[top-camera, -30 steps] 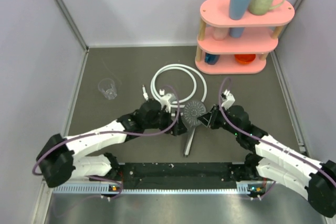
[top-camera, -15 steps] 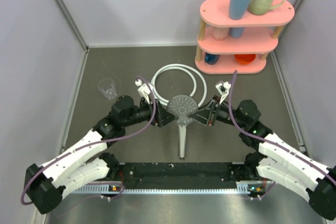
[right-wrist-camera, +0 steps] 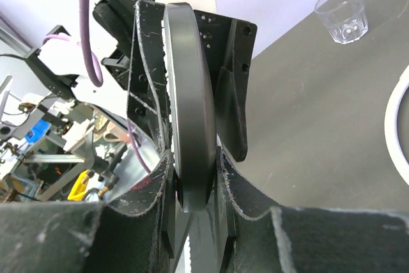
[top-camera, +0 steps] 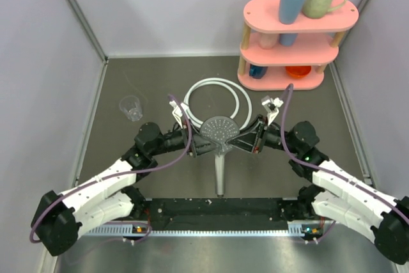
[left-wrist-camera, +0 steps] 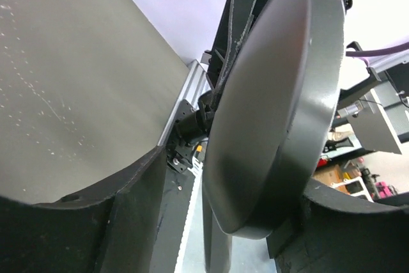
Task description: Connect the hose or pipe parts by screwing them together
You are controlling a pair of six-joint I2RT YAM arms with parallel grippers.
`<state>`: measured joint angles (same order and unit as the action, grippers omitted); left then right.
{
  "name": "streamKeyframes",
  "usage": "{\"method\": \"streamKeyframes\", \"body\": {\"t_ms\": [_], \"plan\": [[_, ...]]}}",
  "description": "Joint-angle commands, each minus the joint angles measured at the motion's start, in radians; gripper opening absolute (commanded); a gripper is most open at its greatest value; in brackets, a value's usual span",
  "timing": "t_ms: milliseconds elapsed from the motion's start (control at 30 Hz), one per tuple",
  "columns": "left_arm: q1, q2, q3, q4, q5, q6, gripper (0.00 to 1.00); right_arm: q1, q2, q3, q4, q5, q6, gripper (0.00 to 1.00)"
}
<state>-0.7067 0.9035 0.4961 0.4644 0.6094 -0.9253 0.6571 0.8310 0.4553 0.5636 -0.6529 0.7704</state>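
Note:
The dark grey shower head (top-camera: 221,127) is lifted off the table, its perforated face up and its handle (top-camera: 220,171) hanging towards the near edge. My right gripper (top-camera: 243,139) is shut on the head's right rim; in the right wrist view the rim (right-wrist-camera: 188,126) sits pinched between the fingers of my right gripper (right-wrist-camera: 192,180). My left gripper (top-camera: 202,139) straddles the left rim. In the left wrist view the head (left-wrist-camera: 275,94) touches one finger, with a gap at the other finger (left-wrist-camera: 128,209). The white hose (top-camera: 216,82) lies coiled on the table behind the head.
A small clear cup (top-camera: 131,108) stands on the table at the left, also seen in the right wrist view as the cup (right-wrist-camera: 345,12). A pink tiered shelf (top-camera: 294,43) with mugs and bowls fills the back right corner. Walls enclose three sides.
The shower head came up off the table and shifted left, held by the right gripper. My left arm swung round to the head's left rim and its jaws narrowed around it.

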Motion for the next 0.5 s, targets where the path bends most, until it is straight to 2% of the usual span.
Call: {"method": "streamKeyframes", "body": {"t_ms": [0, 67, 100, 167, 300, 333, 400, 467], "plan": [[-0.005, 0.018, -0.024, 0.129, 0.055, -0.053, 0.61, 0.001, 0.017, 0.071, 0.11, -0.04, 0.015, 0.0], [-0.005, 0.017, -0.028, 0.137, 0.061, -0.055, 0.58, 0.003, 0.039, 0.077, 0.114, -0.065, 0.017, 0.0], [-0.005, 0.015, -0.028, 0.138, 0.061, -0.056, 0.48, 0.001, 0.045, 0.075, 0.124, -0.071, 0.02, 0.0], [-0.005, 0.014, -0.028, 0.148, 0.059, -0.061, 0.4, 0.003, 0.066, 0.075, 0.131, -0.088, 0.027, 0.0], [-0.005, 0.02, -0.028, 0.146, 0.064, -0.067, 0.17, 0.003, 0.114, 0.086, 0.144, -0.14, 0.026, 0.0], [-0.005, 0.024, -0.024, 0.12, 0.062, -0.066, 0.0, 0.003, 0.121, 0.088, 0.145, -0.149, 0.026, 0.0], [-0.005, 0.031, -0.004, 0.057, 0.049, -0.052, 0.0, 0.003, 0.151, 0.095, 0.14, -0.157, 0.021, 0.0], [-0.005, 0.02, -0.014, 0.062, 0.041, -0.052, 0.0, 0.003, 0.166, 0.106, 0.108, -0.151, 0.01, 0.02]]}}
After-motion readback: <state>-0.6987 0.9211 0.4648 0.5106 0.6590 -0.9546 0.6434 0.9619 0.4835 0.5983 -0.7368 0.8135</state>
